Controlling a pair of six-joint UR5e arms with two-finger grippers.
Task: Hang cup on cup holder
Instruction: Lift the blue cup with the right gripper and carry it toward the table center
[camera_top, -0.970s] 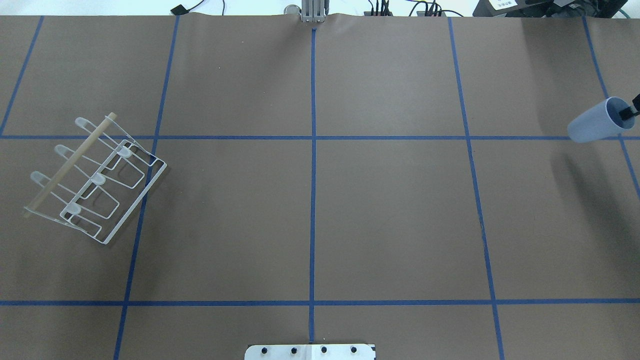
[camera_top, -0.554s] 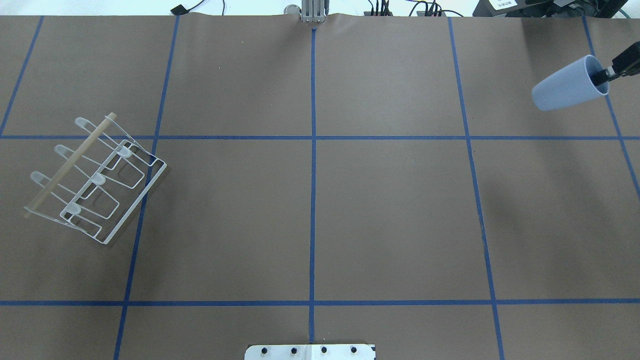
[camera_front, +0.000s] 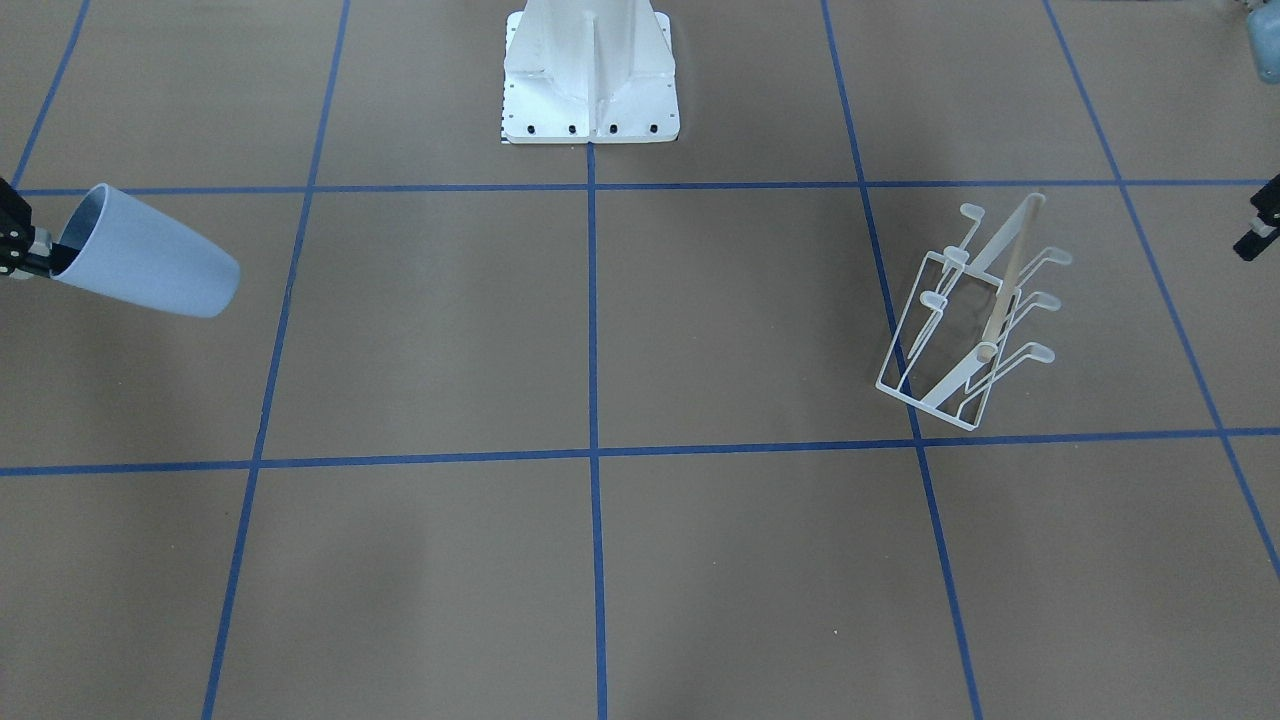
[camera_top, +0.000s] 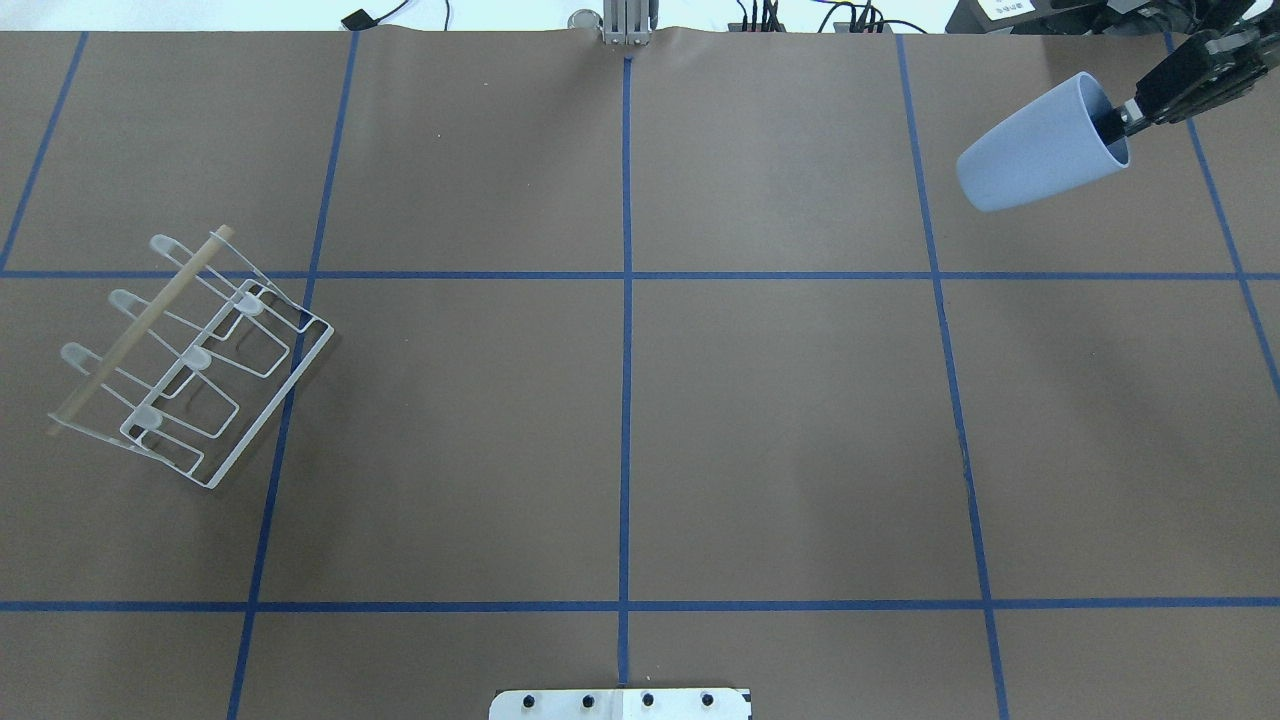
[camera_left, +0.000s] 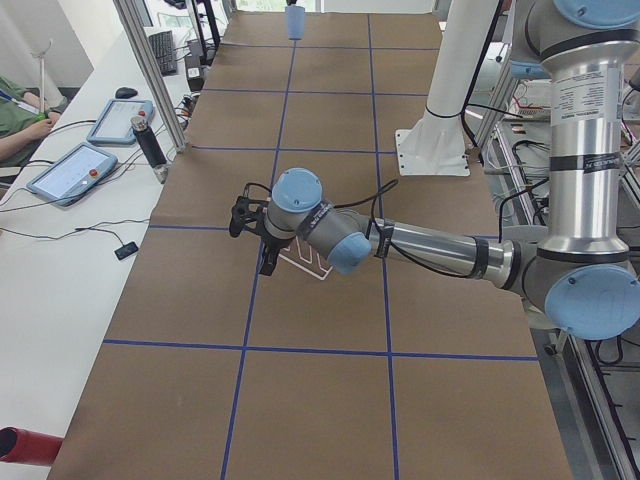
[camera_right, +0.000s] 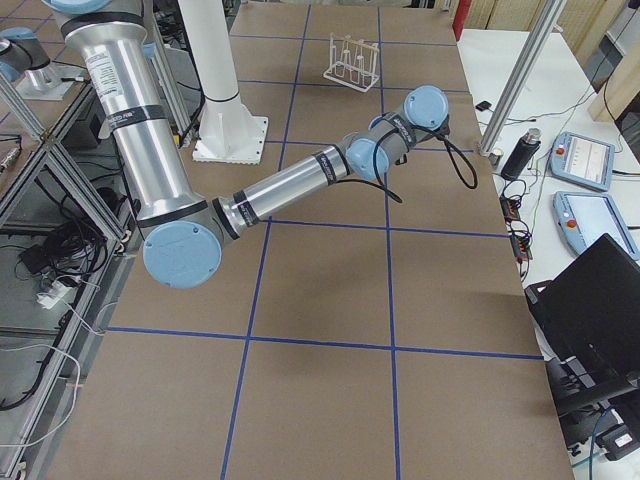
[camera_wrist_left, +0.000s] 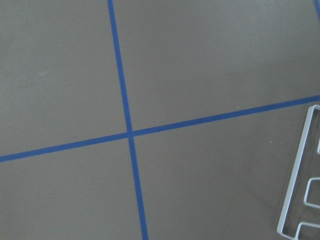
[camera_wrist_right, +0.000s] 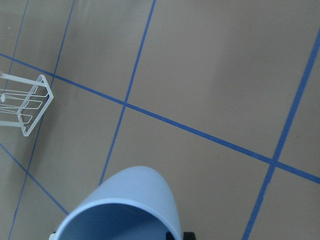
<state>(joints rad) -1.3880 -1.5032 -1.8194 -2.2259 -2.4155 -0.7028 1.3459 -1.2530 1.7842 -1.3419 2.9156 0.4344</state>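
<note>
Right tool (camera_top: 1120, 120) pinches the pale blue tapered plastic cup (camera_top: 1035, 150) by its rim, two o'clock; it may slip crossing to the white wire rack (camera_top: 138, 330), nine o'clock.

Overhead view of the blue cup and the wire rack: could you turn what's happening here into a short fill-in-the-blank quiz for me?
1. The pale blue cup is gripped at its rim by the fingers of the robot's ___ arm.
2. The white wire cup holder stands on the table on the robot's ___ side.
3. Counting its flat-tipped prongs gives ___, and no cup hangs on any of them.

Missing words: right; left; six
</note>
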